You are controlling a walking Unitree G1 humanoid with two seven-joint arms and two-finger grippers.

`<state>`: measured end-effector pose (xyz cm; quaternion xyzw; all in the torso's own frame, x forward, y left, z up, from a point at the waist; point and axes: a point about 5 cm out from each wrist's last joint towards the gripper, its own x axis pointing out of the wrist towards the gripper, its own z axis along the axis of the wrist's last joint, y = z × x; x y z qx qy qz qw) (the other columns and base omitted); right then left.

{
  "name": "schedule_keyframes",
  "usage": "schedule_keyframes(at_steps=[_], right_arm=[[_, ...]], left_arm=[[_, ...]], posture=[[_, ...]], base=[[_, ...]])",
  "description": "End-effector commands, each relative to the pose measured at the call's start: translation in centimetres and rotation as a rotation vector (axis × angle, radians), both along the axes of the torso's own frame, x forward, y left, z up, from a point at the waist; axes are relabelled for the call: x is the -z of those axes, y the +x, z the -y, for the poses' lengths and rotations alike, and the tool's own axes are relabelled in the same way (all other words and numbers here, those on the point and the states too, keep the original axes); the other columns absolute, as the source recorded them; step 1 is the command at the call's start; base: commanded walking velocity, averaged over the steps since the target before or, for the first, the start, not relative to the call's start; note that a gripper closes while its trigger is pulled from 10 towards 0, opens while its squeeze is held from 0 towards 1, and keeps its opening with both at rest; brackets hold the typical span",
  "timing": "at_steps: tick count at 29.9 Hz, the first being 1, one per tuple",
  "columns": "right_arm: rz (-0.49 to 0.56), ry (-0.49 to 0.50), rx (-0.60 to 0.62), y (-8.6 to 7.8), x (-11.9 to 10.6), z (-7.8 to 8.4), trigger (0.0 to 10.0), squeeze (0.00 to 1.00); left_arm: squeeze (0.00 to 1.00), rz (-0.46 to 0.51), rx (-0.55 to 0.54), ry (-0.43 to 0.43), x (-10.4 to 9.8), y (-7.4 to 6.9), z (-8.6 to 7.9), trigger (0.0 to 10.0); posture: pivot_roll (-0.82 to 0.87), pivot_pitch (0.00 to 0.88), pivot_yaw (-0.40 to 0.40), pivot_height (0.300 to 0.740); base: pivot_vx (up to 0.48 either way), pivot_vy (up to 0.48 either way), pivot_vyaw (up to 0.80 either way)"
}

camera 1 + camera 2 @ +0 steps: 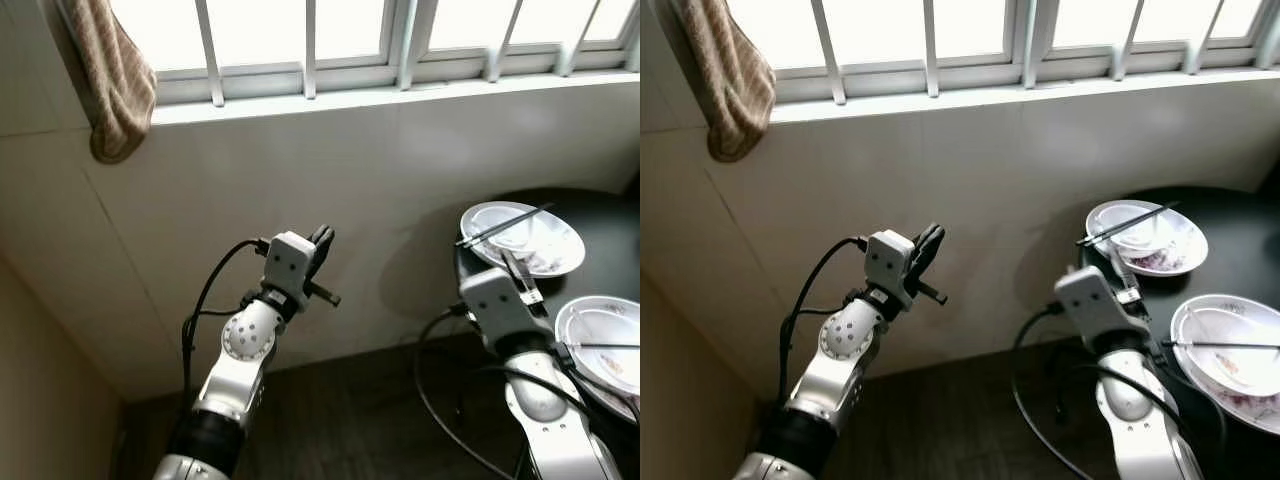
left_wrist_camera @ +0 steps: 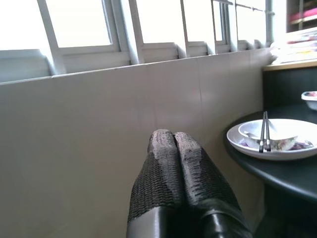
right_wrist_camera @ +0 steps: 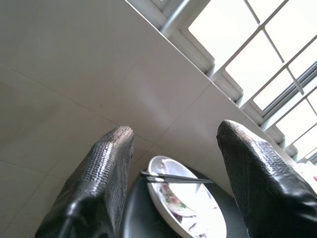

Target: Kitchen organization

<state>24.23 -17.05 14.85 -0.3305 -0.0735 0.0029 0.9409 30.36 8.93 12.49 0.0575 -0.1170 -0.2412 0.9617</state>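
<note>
A round black table (image 1: 610,215) stands at the right against the tiled wall. On its far side is a white plate (image 1: 560,245) holding a small bowl, food scraps and dark chopsticks (image 1: 500,228) laid across it. A second white plate (image 1: 600,325) with chopsticks sits nearer, at the right edge. My right gripper (image 3: 176,130) is open, its fingers (image 1: 522,275) at the table's left rim just below the far plate. My left gripper (image 2: 173,136) is shut on nothing and is raised in front of the wall (image 1: 322,240), well left of the table.
A brown towel (image 1: 118,85) hangs from the barred window at the top left. The window sill (image 1: 400,95) runs along the top of the tiled wall. Dark floor (image 1: 350,410) lies below between my arms, crossed by black cables.
</note>
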Motion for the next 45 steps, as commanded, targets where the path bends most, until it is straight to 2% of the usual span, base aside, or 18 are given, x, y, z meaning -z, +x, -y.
schedule_keyframes(at_steps=[1, 7, 13, 15, 21, 29, 32, 42, 43, 45], right_arm=[[0.035, -0.029, 0.039, -0.1, -0.5, 0.8, 10.0, 0.00], [0.035, 0.000, 0.062, -0.2, -0.1, 1.5, 10.0, 0.00], [-0.021, -0.054, 0.041, -0.3, 1.2, 1.2, 10.0, 0.00], [-0.095, -0.124, -0.024, -0.5, 2.7, 0.4, 10.0, 0.00], [-0.122, -0.108, -0.018, -0.5, 3.1, 0.5, 10.0, 0.00], [-0.182, -0.185, 0.053, -0.3, 3.8, 1.8, 10.0, 0.00], [-0.244, -0.208, 0.095, -0.4, 4.4, 2.6, 10.0, 0.00], [-0.359, -0.159, 0.045, -0.5, 5.5, 3.4, 10.0, 0.00], [-0.377, -0.183, 0.068, -0.3, 5.6, 4.5, 10.0, 0.00], [-0.381, -0.198, 0.082, -0.2, 5.6, 5.1, 10.0, 0.00]], left_arm=[[0.00, 0.005, -0.005, -0.003, -0.2, 0.1, -0.1, 10.0], [0.00, -0.001, -0.001, 0.003, -0.1, 0.1, 0.0, 10.0], [0.00, -0.006, 0.005, 0.031, 0.1, 0.1, 0.2, 10.0], [0.00, -0.013, 0.007, 0.045, 0.3, 0.1, 0.2, 10.0], [0.00, -0.017, 0.006, 0.058, 0.4, 0.1, 0.2, 10.0], [0.00, -0.012, 0.000, 0.033, 0.2, 0.1, 0.1, 10.0], [0.00, -0.013, 0.000, 0.032, 0.2, 0.2, 0.0, 10.0], [0.00, -0.020, 0.004, 0.033, 0.3, 0.3, 0.2, 10.0], [0.00, -0.020, 0.003, 0.032, 0.3, 0.3, 0.2, 10.0], [0.00, -0.020, 0.001, 0.032, 0.3, 0.3, 0.2, 10.0]], posture=[[0.04, 0.000, -0.036, 0.740], [0.03, 0.000, -0.035, 0.740], [0.03, 0.000, -0.032, 0.740], [0.03, 0.000, -0.032, 0.740], [0.04, 0.000, -0.034, 0.740], [0.04, 0.000, -0.035, 0.740], [0.04, 0.000, -0.034, 0.740], [0.04, 0.000, -0.036, 0.740], [0.04, 0.000, -0.037, 0.740], [0.04, 0.000, -0.039, 0.740]], base=[[0.000, 0.000, -0.80], [0.000, 0.000, -0.80], [0.000, 0.000, -0.80], [0.000, 0.000, 0.00], [0.000, -0.320, 0.00], [0.000, -0.060, 0.00], [0.000, 0.000, 0.00], [0.000, 0.000, 0.00], [0.000, 0.000, 0.00], [0.000, 0.000, 0.00]])
